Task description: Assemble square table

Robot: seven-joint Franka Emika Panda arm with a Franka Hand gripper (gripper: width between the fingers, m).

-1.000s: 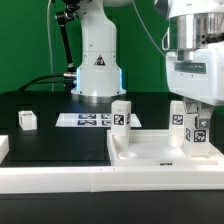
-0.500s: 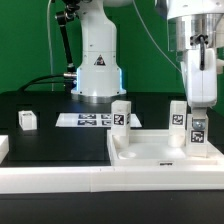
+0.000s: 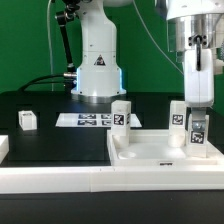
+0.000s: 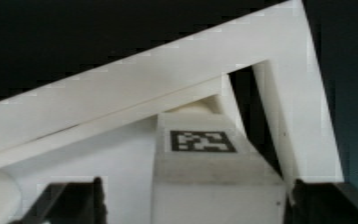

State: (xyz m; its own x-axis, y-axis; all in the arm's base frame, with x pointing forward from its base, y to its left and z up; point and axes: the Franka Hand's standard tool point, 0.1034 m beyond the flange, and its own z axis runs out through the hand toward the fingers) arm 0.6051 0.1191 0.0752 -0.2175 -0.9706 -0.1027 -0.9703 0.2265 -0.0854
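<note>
Only the exterior view lets us see the whole layout. The square tabletop (image 3: pixel 160 152) lies at that view's right. The corner leg (image 3: pixel 198 138) and two other legs (image 3: pixel 121 115) stand upright on it, while a loose leg (image 3: pixel 26 120) sits well apart near the marker board (image 3: pixel 85 120). Only the wrist view shows us the corner leg's tag (image 4: pixel 202 140) between the dark fingers (image 4: pixel 73 200), against the tabletop's raised rim. The arm hangs straight down, and the gripper (image 3: pixel 197 112) straddles the corner leg with its jaws spread and, as far as we see, not pinching it.
</note>
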